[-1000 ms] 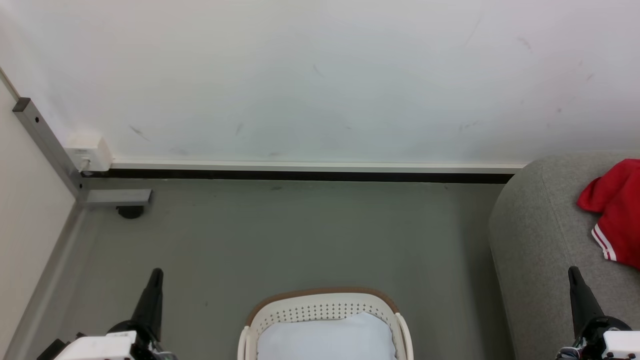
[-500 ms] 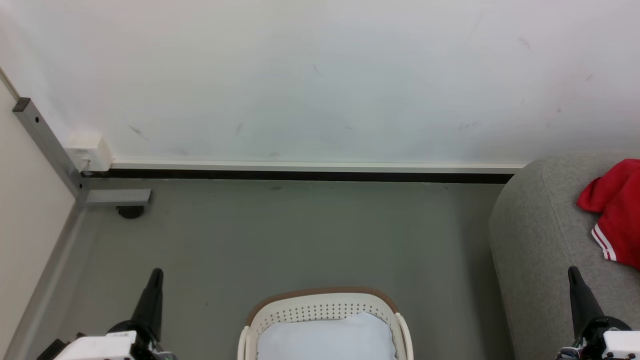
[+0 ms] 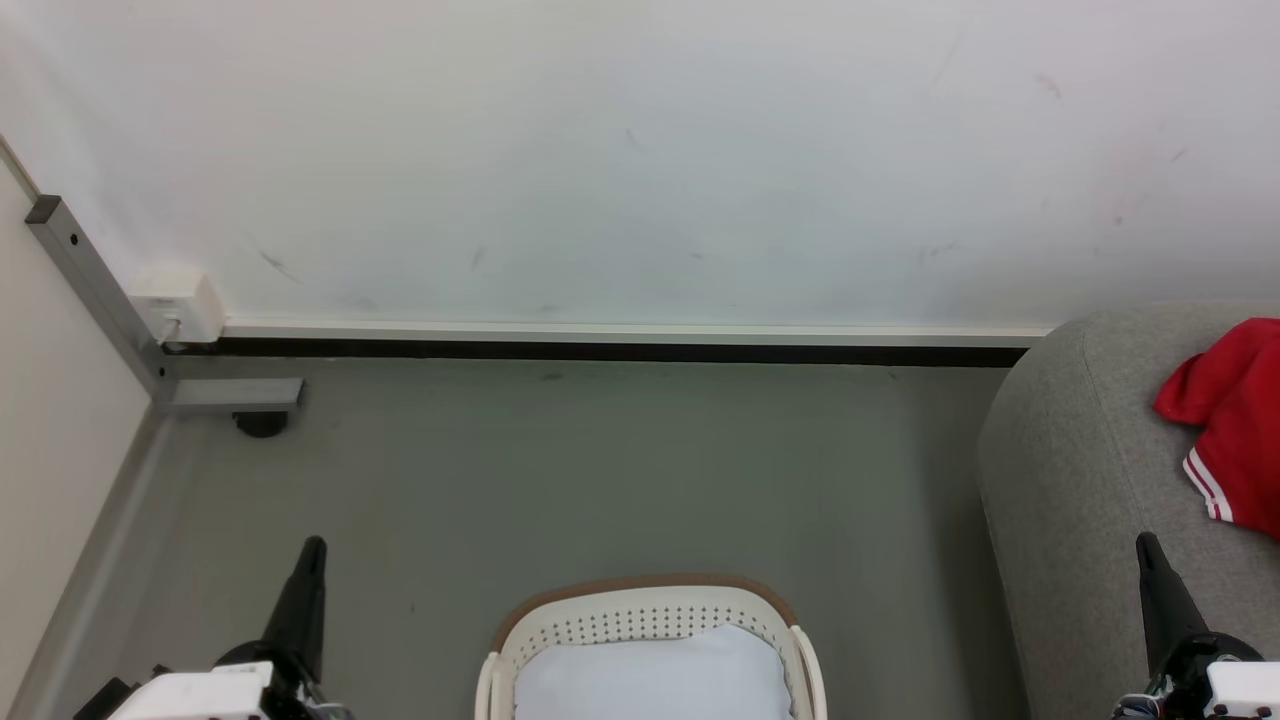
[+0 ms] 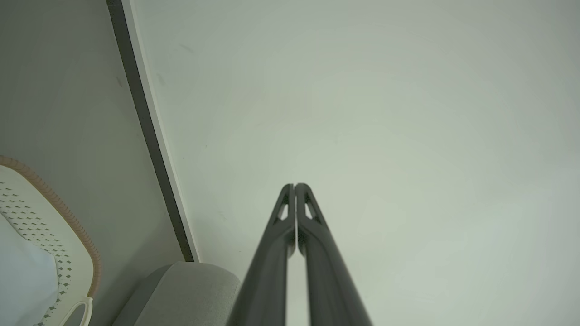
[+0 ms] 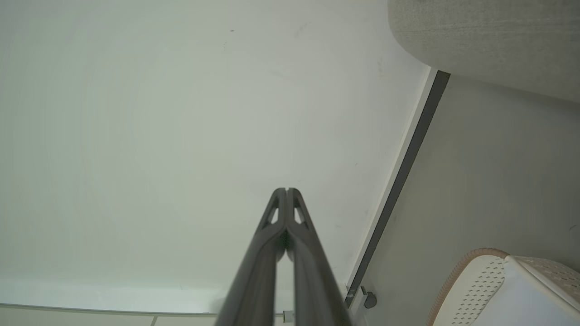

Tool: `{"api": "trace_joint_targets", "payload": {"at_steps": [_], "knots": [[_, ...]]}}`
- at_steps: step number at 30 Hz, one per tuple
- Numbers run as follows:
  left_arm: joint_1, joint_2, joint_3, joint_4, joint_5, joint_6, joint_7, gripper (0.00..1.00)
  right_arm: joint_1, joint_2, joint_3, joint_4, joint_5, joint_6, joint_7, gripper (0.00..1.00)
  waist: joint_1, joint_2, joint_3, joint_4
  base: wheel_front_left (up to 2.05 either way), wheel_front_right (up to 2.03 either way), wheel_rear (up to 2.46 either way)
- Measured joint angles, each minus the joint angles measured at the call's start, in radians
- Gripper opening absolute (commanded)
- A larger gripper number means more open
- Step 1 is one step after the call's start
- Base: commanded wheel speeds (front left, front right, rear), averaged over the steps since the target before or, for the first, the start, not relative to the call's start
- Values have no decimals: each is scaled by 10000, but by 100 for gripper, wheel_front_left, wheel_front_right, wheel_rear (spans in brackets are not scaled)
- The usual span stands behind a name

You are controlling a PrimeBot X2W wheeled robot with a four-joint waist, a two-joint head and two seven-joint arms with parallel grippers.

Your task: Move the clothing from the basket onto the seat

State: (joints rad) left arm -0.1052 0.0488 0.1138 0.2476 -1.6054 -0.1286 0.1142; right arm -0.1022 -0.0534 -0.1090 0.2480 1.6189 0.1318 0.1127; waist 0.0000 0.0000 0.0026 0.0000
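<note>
Currently, the red sports garment (image 3: 1235, 420) lies on the light-grey upholstered seat (image 3: 1080, 480), inboard of the seat's rounded far corner. Its red-and-white striped hem is turned toward the seat's near side. The right edge of the head view cuts off part of the garment.

The white perforated laundry basket (image 3: 645, 622) stands on the grey floor (image 3: 600, 470), well apart from the seat. Its visible interior holds a pale bluish-white pad (image 3: 650, 680), and no red fabric shows there. The bottom edge of the head view cuts off the near half of the basket.

The left gripper (image 4: 295, 186) has its two fingers pressed together tip to tip and grips nothing. It points at the white wall (image 3: 640, 150), to the left of the basket. The right gripper (image 5: 286, 190) is likewise closed on nothing, on the seat side of the basket.

Judgement: the transfer appears complete or nearly so. The step in hand is to verify the basket.

- Bring the whole basket into view before committing either arm.
- If red fabric shows, spread the fingers above the tan rim before descending.
- Pinch the garment alone. The pad is not clothing and probably lifts with any deep grasp.
- Raise the fabric clear of the rim before traversing.
- Release well inside the seat's edge, as trailing cloth is likely to slide off the rounded corner.
</note>
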Motion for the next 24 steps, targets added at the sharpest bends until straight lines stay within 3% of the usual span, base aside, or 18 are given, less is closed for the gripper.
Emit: {"api": "trace_joint_targets", "payload": {"at_steps": [24], "knots": [[-1, 0, 0, 0, 0, 0, -2, 0, 0, 6, -13, 0, -10, 0, 4, 0, 0, 0, 0, 0, 0, 0, 0]]}}
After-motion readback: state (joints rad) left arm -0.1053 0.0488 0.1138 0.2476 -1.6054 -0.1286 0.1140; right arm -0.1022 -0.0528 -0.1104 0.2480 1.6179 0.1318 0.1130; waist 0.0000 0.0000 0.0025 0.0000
